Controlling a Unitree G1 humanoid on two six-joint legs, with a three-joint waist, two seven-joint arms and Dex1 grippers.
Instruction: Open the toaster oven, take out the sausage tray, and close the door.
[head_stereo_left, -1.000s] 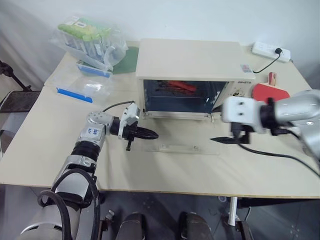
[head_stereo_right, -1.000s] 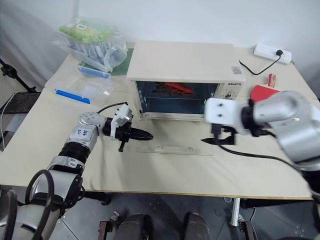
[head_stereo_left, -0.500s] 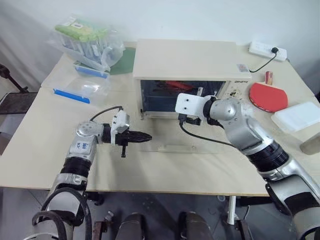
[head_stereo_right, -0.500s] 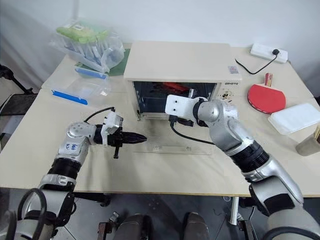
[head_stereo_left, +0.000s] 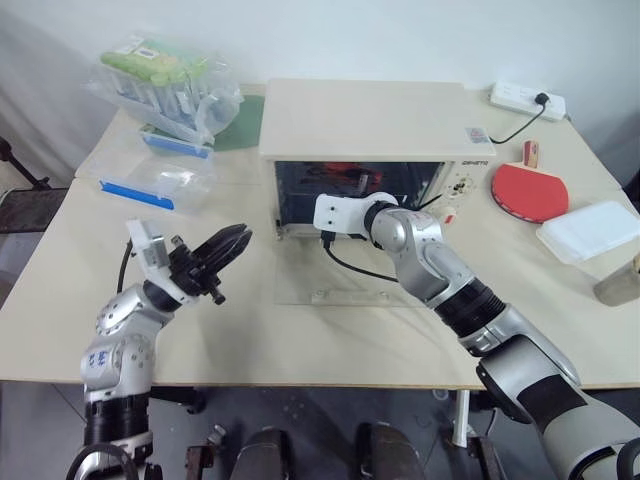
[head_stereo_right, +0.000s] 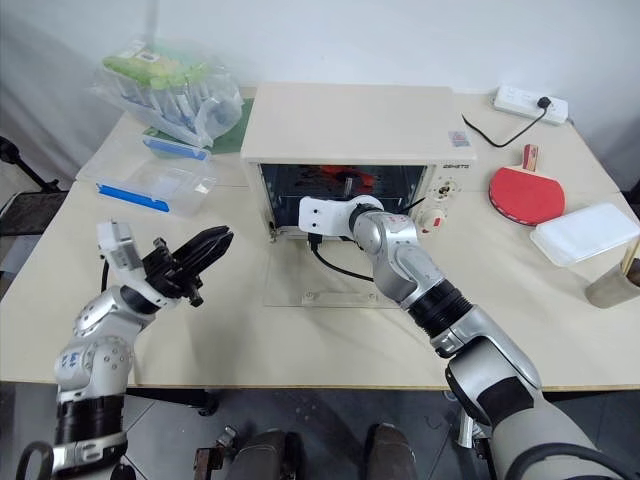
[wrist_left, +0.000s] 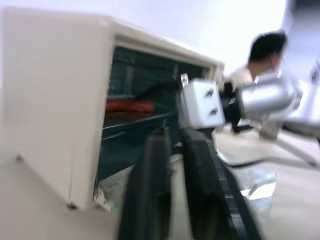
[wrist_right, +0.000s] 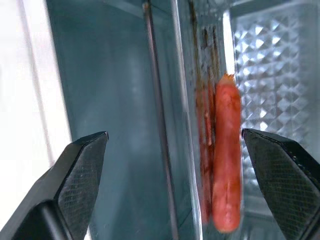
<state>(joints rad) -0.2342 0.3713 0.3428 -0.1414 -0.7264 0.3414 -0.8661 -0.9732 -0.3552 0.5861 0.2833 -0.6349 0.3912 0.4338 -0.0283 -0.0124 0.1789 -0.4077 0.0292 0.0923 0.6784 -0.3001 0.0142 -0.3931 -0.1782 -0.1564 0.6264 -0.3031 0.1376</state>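
Two hazards stand out at this stage. First, the right gripper (wrist_right: 170, 165), jaws spread wide and empty, sits at the mouth of the toaster oven (head_stereo_left: 365, 125) with the sausage tray (wrist_right: 220, 150) ahead of it on the rack; a skewed entry could catch a fingertip on the rack wire or the cavity wall and tip the tray as it is drawn out. Second, the door (head_stereo_left: 345, 285) lies flat on the bench at 6 o'clock from the oven, directly under the right forearm, so a dropped elbow could load its hinge. The left gripper (head_stereo_left: 222, 248) hangs above the bench at 9 o'clock from the door, jaws narrowly parted and holding nothing. Compared with one second ago, the right gripper has moved from the 3 o'clock side of the door up to the opening, and the left gripper has lifted away from the door's edge and parted its previously shut jaws.
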